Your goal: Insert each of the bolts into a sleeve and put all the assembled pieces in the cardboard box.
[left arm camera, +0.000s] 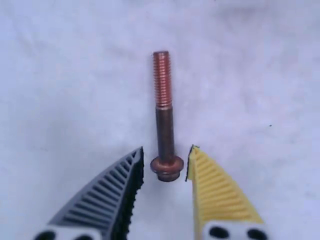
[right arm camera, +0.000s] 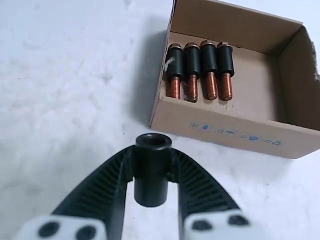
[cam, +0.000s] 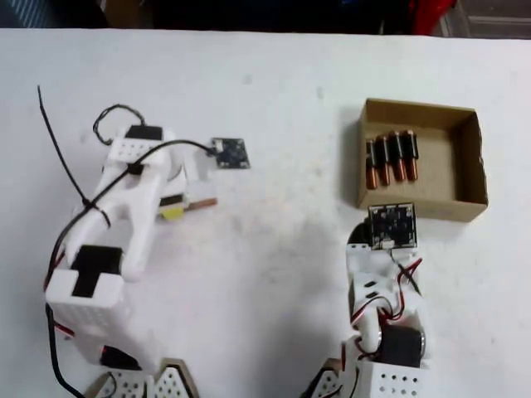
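The big white table (cam: 274,75) is carrying everything. The left arm (cam: 124,207) is leaning low over the left side of the table. The right arm (cam: 377,290) is standing at the near right side and pointing to the far side. The cardboard box (cam: 419,106) is sitting on the right side of the table, just past the right arm, with its open top facing up.

The left gripper (left arm camera: 166,152) is hanging low over the table with its fingers a little way apart. Its black finger (left arm camera: 115,195) and its yellow finger (left arm camera: 215,195) are sitting on each side of the head of a bare copper bolt (left arm camera: 164,115). A thin gap is showing on both sides, so this gripper is not squeezing anything. The right gripper (right arm camera: 151,155) is squeezing a black sleeve (right arm camera: 151,175) from both sides and holding it just on the near side of the box.

Four finished pieces (right arm camera: 200,67) are lying side by side in the left part of the box. Each one is wearing a black sleeve at its far end, and its copper thread is sticking out toward the near wall.

The bolt is lying flat on the left side of the table, with its threaded end pointing to the right. The sleeve's round hole is showing at one end.
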Available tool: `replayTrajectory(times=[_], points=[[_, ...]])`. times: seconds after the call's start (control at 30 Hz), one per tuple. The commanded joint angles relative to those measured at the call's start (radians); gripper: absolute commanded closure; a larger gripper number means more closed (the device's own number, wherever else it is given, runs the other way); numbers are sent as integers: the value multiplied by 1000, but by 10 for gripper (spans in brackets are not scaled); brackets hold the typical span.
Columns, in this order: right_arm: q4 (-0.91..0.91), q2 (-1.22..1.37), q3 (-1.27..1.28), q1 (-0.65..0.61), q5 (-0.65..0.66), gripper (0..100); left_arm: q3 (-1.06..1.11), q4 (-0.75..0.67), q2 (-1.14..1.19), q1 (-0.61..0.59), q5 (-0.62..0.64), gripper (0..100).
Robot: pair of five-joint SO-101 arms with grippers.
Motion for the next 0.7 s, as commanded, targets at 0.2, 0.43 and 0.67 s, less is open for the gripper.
replayTrajectory(times=[0.2,0.43,0.67], points=[[-27,-10,-2,5,9,981,-35,40,-44,19,138,834],[-48,-10,5,5,11,981,-26,138,-174,84,327,835],[-48,-10,5,5,11,981,-26,144,-208,88,629,835]])
